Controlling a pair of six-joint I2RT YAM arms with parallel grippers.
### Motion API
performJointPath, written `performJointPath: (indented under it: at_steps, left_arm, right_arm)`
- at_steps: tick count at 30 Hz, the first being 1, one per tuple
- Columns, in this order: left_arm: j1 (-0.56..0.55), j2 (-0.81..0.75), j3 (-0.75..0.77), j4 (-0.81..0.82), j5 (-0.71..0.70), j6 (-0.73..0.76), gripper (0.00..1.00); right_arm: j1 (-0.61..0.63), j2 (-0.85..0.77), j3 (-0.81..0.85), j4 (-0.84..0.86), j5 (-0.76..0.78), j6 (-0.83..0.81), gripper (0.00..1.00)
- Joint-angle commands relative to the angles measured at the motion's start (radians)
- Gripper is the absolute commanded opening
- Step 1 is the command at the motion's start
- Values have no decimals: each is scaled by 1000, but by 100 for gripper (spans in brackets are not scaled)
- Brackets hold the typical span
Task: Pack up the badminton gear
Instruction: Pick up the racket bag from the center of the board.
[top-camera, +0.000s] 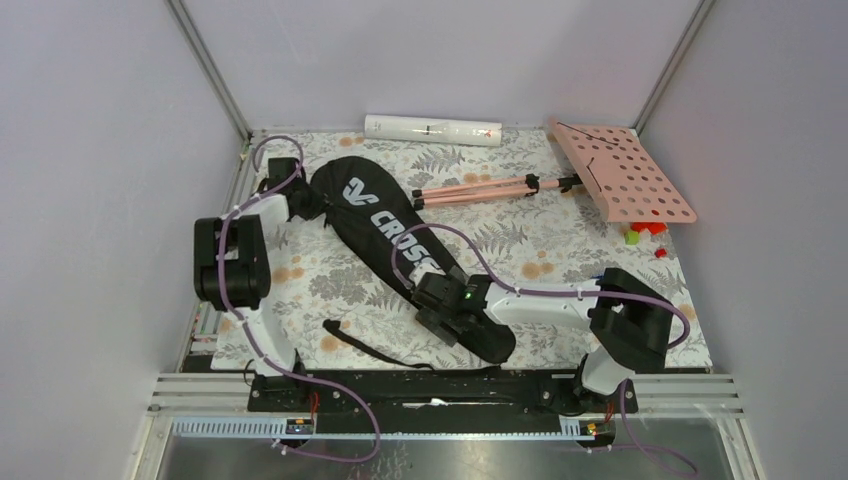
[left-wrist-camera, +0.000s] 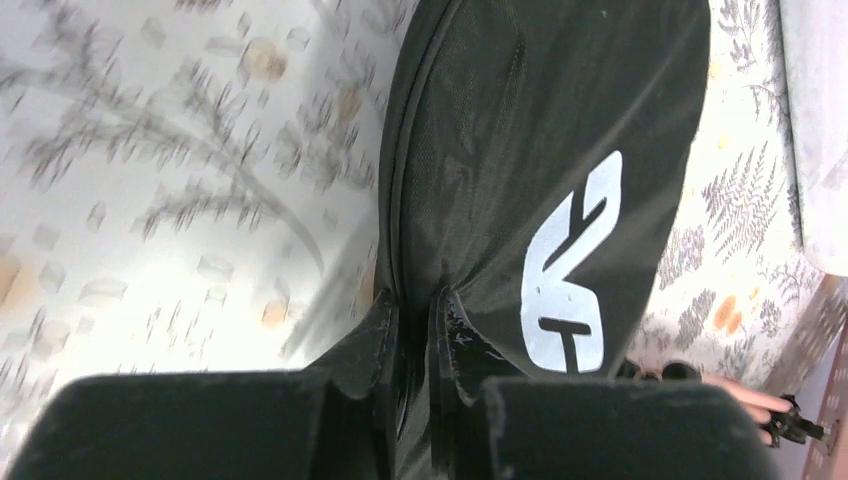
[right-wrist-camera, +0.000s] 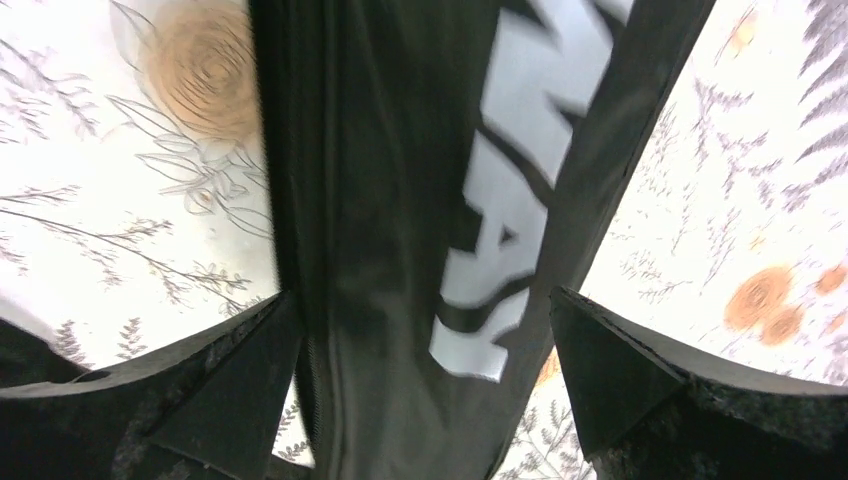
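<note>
The black racket-shaped bag (top-camera: 385, 225) with white "CROSS" lettering lies diagonally across the flowered table. My left gripper (top-camera: 308, 205) is at the bag's wide upper-left end. In the left wrist view its jaws (left-wrist-camera: 412, 320) are pinched together on a fold of the bag (left-wrist-camera: 540, 120) at the zip edge. My right gripper (top-camera: 442, 302) sits over the bag's narrow lower part. Its wide-open fingers (right-wrist-camera: 425, 345) straddle the bag (right-wrist-camera: 400, 200), one on each side, apart from the fabric. A long white tube (top-camera: 432, 130) lies along the back edge.
A pink perforated music stand (top-camera: 625, 170) lies at the back right, its tripod legs (top-camera: 480, 188) pointing toward the bag. Small coloured blocks (top-camera: 645, 232) sit near the right edge. The bag's strap (top-camera: 365, 345) trails toward the front rail.
</note>
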Motion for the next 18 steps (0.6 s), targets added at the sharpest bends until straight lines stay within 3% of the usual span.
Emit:
performJointPath:
  at_steps: [1,6,10,18]
  left_arm:
    - [-15,-176,-91,-212,-106,-8,0]
    - [-18,-359,-175,-375,-163,-78,0]
    - [-18,-432,-168,-573,-237,-133,0]
    - [-20,-544,-212,-683,-237,-182,0]
  right_arm:
    - [2,-82,72,175,-25,-195,100]
    - [11,-86,100,431,-217,-457,100]
    - [36,23,138,608,-339,-665,100]
    - [84,157,234,638,-374,-785,100]
